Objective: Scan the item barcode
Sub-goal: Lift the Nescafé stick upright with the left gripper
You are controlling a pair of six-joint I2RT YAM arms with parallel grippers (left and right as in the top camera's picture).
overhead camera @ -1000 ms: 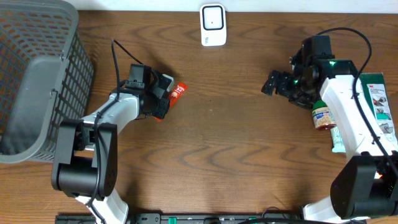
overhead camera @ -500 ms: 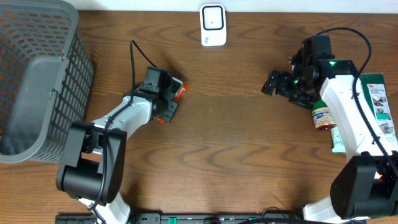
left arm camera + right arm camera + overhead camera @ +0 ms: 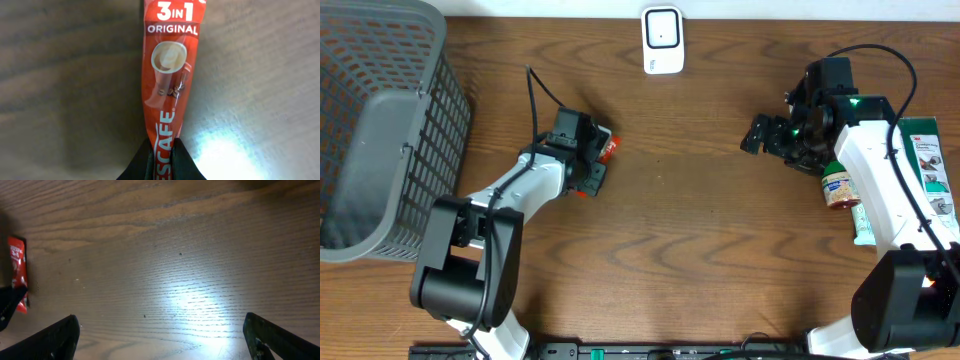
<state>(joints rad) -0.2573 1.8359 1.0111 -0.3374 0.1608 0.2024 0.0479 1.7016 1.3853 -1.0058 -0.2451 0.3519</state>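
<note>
A red Nescafé 3-in-1 stick sachet (image 3: pixel 170 75) lies on the wooden table, left of centre in the overhead view (image 3: pixel 609 146). My left gripper (image 3: pixel 164 150) is shut on its near end, both black fingers pressed against the red wrapper; from overhead the gripper (image 3: pixel 590 163) covers most of the sachet. No barcode shows on the visible face. A white scanner unit (image 3: pixel 662 40) stands at the table's far edge. My right gripper (image 3: pixel 762 134) hangs open over bare wood at the right, its jaws wide apart (image 3: pixel 160 335). The sachet (image 3: pixel 17 272) shows small at the left of its view.
A grey mesh basket (image 3: pixel 380 120) fills the far left. At the right edge sit a small jar (image 3: pixel 837 187), a green box (image 3: pixel 930 160) and a pale tube (image 3: pixel 863 225).
My left gripper slid right over the sachet, then closed on its end. The right arm has not moved.
</note>
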